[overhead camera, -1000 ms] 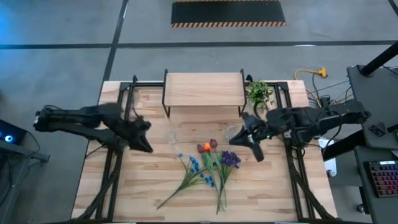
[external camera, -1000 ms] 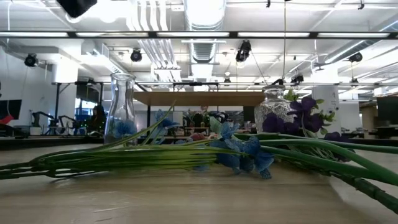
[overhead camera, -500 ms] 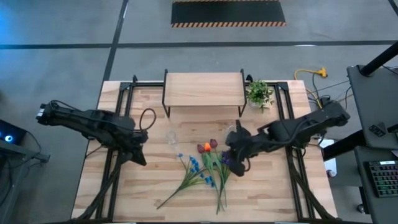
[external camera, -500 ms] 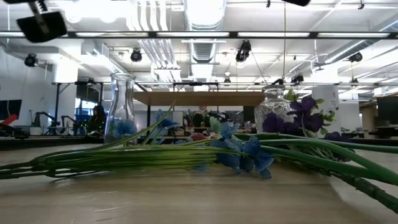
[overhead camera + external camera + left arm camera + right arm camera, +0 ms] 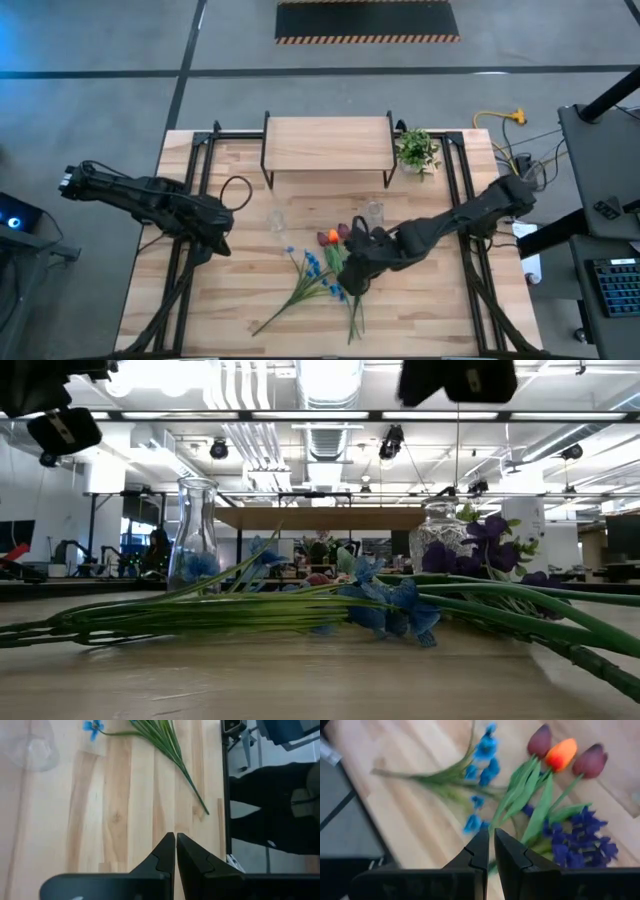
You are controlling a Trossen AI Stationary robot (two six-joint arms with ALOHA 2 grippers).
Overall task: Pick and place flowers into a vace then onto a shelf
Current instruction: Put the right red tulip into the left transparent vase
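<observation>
Light wood table (image 5: 240, 300) is being used as the work surface. The flowers (image 5: 335, 270) are being left loose on it near the middle: dark red tulips (image 5: 591, 761) and an orange bud (image 5: 561, 754) side by side, a purple bunch (image 5: 580, 835) next to their stems, and a blue spray (image 5: 315, 268) towards the left arm. The right gripper (image 5: 352, 281) is being moved well above the green stems, jaws pinched together, nothing gripped. The left gripper (image 5: 222, 243) is being kept over bare wood well apart from the bunch, fingers clenched too, empty. A clear glass vase (image 5: 276, 219) is being left standing empty beside the flower heads, and a second cut-glass vase (image 5: 374, 212) is standing near it. The shelf (image 5: 326, 143) is being left bare at the far edge, with a small potted plant (image 5: 417, 150) just beside it.
</observation>
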